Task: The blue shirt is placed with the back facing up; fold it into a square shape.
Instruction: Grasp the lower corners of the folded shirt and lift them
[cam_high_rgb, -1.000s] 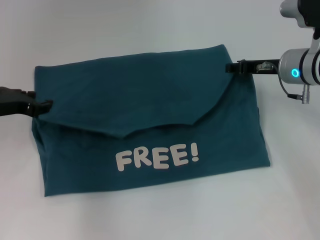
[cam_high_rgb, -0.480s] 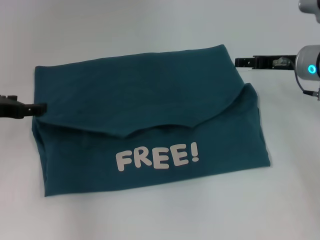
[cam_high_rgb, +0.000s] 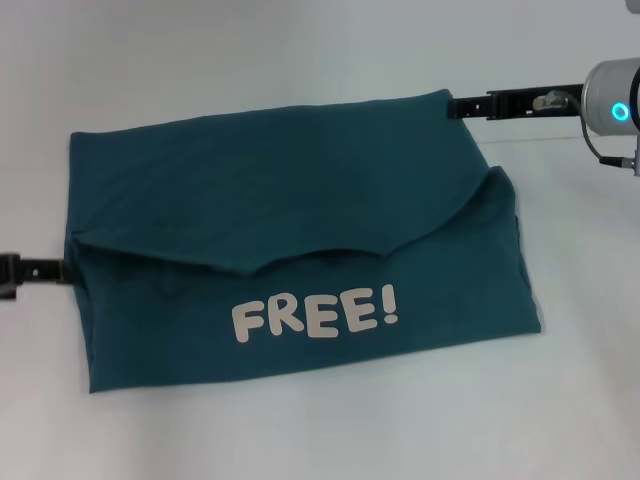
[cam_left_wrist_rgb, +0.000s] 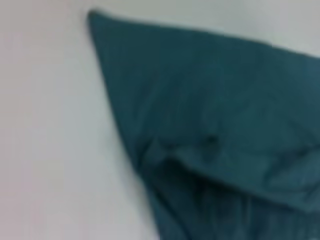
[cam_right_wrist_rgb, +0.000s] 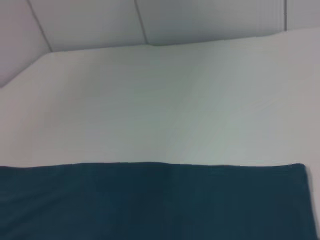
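Nearest edge: large dark teal-blue soft-knit T-shirt (cam_high_rgb: 300, 250) lying flat on the plain white surface (cam_high_rgb: 300, 430), already folded into a broad rectangle, wider than deep; pale "FREE!" lettering (cam_high_rgb: 315, 313) showing on the near layer, so printed side turned up there; plain flap folded down over it from the far side, ending in a curved, wavy lower edge just above the letters, probably laid so to shorten the garment toward a square.

At mid-depth, left gripper (cam_high_rgb: 55, 270) low at the shirt's left edge, tip right at the cloth where the flap meets the lower layer; looks placed to take that side for a fold across; jaws' state impossible to tell.

Farthest: right gripper (cam_high_rgb: 465, 106) level with the shirt's far right corner, tip at the hem; likely lined up to pinch that corner; grip likewise impossible to tell; bare surface beyond.
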